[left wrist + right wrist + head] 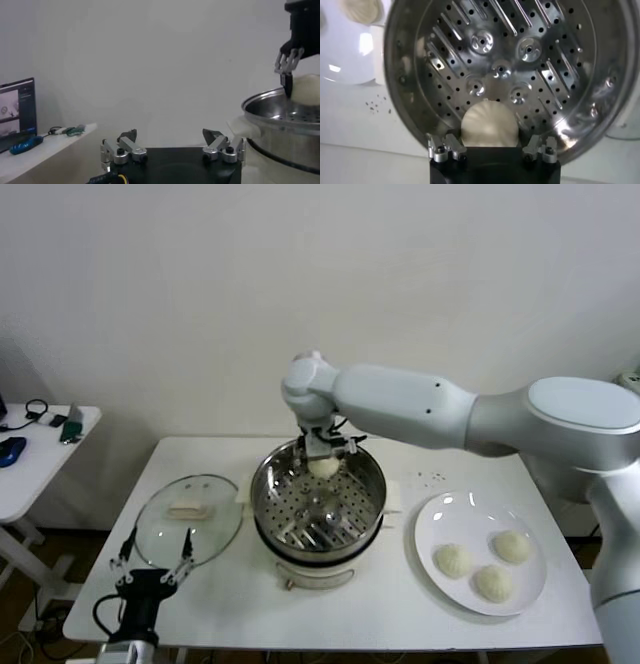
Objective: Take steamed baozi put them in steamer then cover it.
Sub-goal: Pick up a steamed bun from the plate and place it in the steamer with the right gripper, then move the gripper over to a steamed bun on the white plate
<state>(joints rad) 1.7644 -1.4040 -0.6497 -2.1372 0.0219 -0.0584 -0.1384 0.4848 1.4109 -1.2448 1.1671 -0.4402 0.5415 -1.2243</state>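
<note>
My right wrist camera shows the right gripper (490, 131) fingers with the bun between them. The head view cuts off the far rim of the steamer (372, 502) behind the right arm. The left wrist view shows only a slice of the steamer wall at its frame edge.

The right gripper hangs over the far side of the steamer basket, jaws nearly wide open around 1 baozi (323, 467), which sits between them just above the perforated floor. I cannot tell whether the bun touches the floor.

3 more baozi (452, 560) (511, 546) (492, 583) lie on a white plate (436, 517) toward the right edge of the bench, apart from each other.

The cover (150, 529) lies flat near the left edge of the bench, handle up, just beside the steamer.

The left gripper (152, 564) rests at the near left corner, fingers spread wide, holding nothing, tips over the near rim of the cover.

A small side table (30, 469) stands off the left edge, carrying some small items I cannot identify.
</note>
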